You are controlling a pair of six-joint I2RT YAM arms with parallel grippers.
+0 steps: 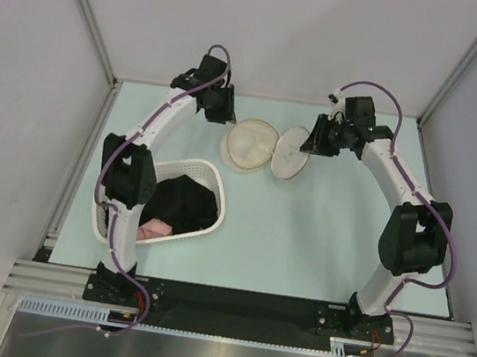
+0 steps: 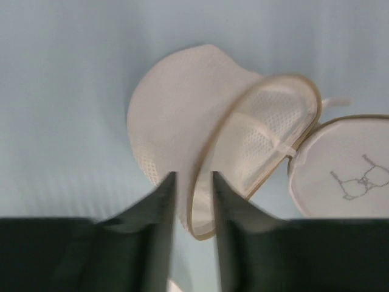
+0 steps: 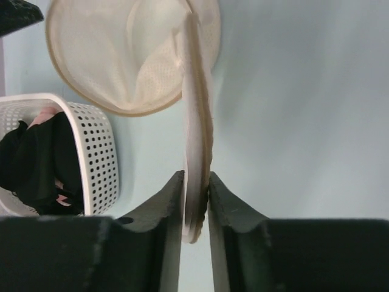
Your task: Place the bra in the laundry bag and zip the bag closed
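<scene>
From the top view, the laundry bag [image 1: 252,145] lies unzipped on the far middle of the pale table [image 1: 319,234], its two round halves spread side by side like an open clamshell. The left gripper [image 1: 227,118] is at the left half's far-left edge and the right gripper [image 1: 312,144] at the right half's outer edge. Close beside the bag, at the near left, stands a white perforated basket [image 1: 218,195]. The bra [image 1: 184,202] lies inside it as a heap of black fabric, with a pink garment [image 1: 153,230] in the corner nearest the left arm's base. The left wrist view shows the left gripper [image 2: 194,177] with its fingers [image 2: 164,210] apart and the bag's [image 2: 176,109] tan zip rim running between them. A clear gap shows on one side, so the rim is straddled rather than pinched. This half stands tilted with its mesh hollow showing, and beside it the other half carries a small dark logo [image 2: 361,181]. In the right wrist view, the right gripper [image 3: 196,177] is clamped on the bag's [image 3: 109,55] second half, which stands upright and edge-on, filling the space between the two fingers. To the left are the basket [image 3: 100,158], the black bra [image 3: 30,164] inside it and a bit of the pink garment [image 3: 45,115] at its rim.
</scene>
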